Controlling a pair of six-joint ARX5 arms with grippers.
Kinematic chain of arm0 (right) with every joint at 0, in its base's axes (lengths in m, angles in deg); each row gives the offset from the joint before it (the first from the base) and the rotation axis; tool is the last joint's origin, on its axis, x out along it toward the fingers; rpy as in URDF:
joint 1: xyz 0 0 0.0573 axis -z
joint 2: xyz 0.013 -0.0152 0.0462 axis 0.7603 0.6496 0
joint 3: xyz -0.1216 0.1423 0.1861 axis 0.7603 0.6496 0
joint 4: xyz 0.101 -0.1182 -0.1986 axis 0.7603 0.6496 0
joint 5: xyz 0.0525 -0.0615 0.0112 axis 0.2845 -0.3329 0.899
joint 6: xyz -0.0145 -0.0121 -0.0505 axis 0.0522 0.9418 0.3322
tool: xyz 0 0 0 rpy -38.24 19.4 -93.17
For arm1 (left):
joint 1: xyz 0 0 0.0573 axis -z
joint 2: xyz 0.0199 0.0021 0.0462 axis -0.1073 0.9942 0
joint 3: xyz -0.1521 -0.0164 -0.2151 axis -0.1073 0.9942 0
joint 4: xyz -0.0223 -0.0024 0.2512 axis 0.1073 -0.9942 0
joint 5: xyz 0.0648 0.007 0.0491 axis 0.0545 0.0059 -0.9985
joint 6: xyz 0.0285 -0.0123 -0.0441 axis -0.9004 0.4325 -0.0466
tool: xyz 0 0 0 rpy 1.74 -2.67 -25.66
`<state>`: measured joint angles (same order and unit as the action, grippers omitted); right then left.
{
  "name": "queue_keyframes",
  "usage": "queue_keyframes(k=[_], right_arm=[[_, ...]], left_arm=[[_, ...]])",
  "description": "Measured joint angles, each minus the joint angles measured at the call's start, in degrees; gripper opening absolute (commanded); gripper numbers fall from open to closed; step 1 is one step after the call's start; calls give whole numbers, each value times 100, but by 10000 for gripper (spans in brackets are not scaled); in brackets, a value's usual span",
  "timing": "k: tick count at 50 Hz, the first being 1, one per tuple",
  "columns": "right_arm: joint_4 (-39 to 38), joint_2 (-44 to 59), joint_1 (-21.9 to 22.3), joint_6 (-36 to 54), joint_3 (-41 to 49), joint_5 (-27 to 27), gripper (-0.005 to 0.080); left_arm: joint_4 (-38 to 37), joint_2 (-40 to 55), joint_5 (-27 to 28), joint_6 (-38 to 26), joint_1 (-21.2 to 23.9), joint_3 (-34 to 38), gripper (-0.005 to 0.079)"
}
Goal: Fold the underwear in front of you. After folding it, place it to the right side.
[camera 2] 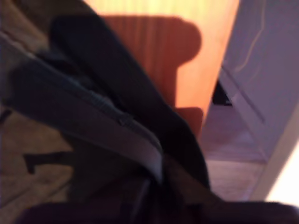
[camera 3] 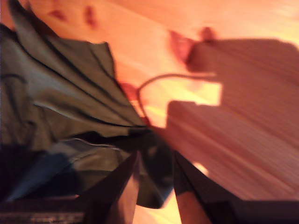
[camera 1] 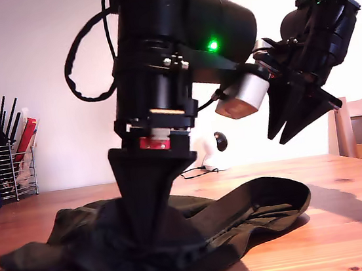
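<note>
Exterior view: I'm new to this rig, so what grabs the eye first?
My first gripper, huge in the foreground, presses down into the crumpled dark underwear on the wooden table. My second gripper hangs in the air at the exterior view's upper right.

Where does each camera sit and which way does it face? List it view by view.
Exterior view: low at table height, facing across the table at the underwear; shows both arms, my first gripper down in the cloth, my second gripper raised.
First wrist view: on the lowered arm, close against dark cloth; blurred, gripper parts unclear.
Second wrist view: on the raised arm, looking down; two fingers show, apart.
Shared: all see underwear and table.
</note>
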<state>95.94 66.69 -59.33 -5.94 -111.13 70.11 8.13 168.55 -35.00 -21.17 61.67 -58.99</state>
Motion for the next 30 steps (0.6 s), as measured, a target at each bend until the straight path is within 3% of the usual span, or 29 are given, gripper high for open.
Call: queue_keyframes(k=[3,14,20,30], right_arm=[[4,0,0,0,0,0,195],[20,0,2,-2,0,44,194],[-50,0,-42,-4,0,153,193],[-203,0,-367,-2,0,155,193]], left_arm=[[-4,0,-35,37,-153,0,526],[140,0,-70,498,-1067,0,490],[352,0,455,612,-1530,0,418],[905,0,1661,625,-1945,0,408]])
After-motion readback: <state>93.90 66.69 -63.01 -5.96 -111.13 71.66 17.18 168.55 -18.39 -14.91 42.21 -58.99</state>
